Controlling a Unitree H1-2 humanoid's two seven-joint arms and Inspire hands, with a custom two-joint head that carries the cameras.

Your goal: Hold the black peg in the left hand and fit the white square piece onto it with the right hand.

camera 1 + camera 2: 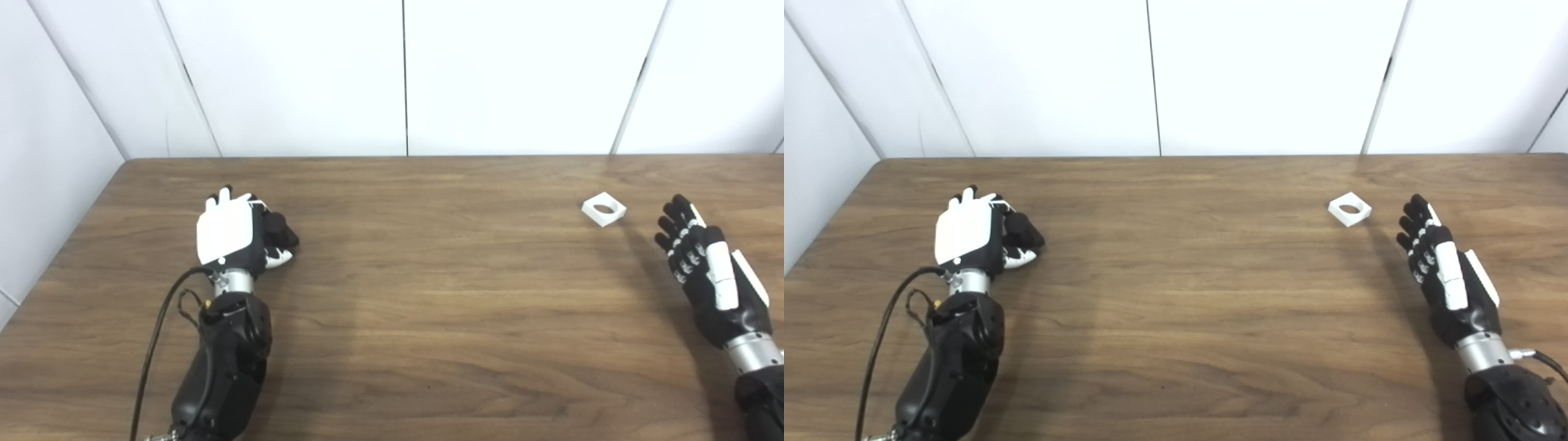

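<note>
Just over the left part of the wooden table [429, 294] moves my left hand [236, 236], its white back facing up. Its fingers curl around the black peg [282, 229], whose dark end sticks out to the right of the palm. The white square piece [604, 209], with a round hole through its middle, lies flat on the table at the right. My right hand [704, 269] is open just to the right of and nearer than the piece, fingers stretched out and apart, not touching it.
White wall panels [404, 73] close off the table's far edge and the left side. A black cable [156, 331] runs along my left forearm. Bare wood lies between my left hand and the white square piece.
</note>
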